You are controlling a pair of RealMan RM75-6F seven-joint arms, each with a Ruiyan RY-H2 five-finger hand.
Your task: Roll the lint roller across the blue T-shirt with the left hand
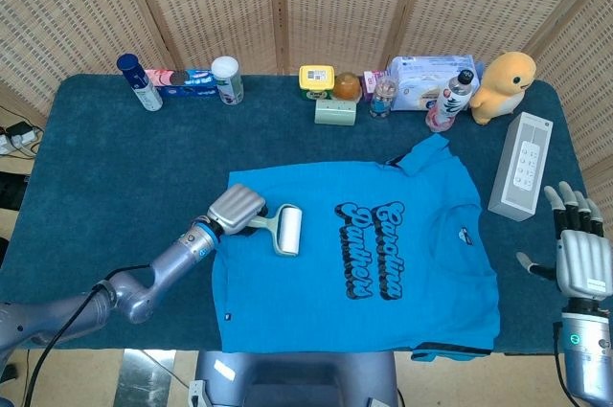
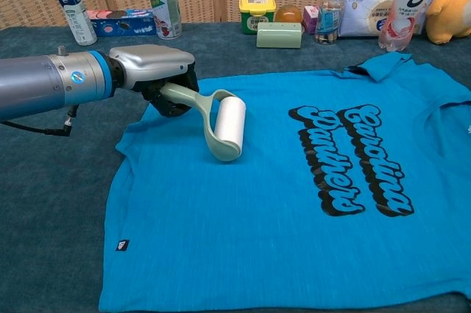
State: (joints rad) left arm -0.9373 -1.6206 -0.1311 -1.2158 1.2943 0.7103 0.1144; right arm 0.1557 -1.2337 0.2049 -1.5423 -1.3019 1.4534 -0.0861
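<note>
The blue T-shirt (image 1: pixel 354 259) (image 2: pixel 294 202) lies flat in the middle of the table, with black lettering on its chest. My left hand (image 1: pixel 235 209) (image 2: pixel 151 70) grips the pale green handle of the lint roller (image 1: pixel 287 230) (image 2: pixel 228 125) at the shirt's far left corner. The white roll rests on the fabric, just left of the lettering. My right hand (image 1: pixel 579 254) is held level off the table's right edge, fingers spread and holding nothing; the chest view does not show it.
Bottles, boxes and jars (image 1: pixel 326 86) line the table's far edge, with a yellow plush duck (image 1: pixel 503 86) at the far right. A white rectangular device (image 1: pixel 520 166) lies right of the shirt. Dark blue cloth (image 1: pixel 115 177) covers the table.
</note>
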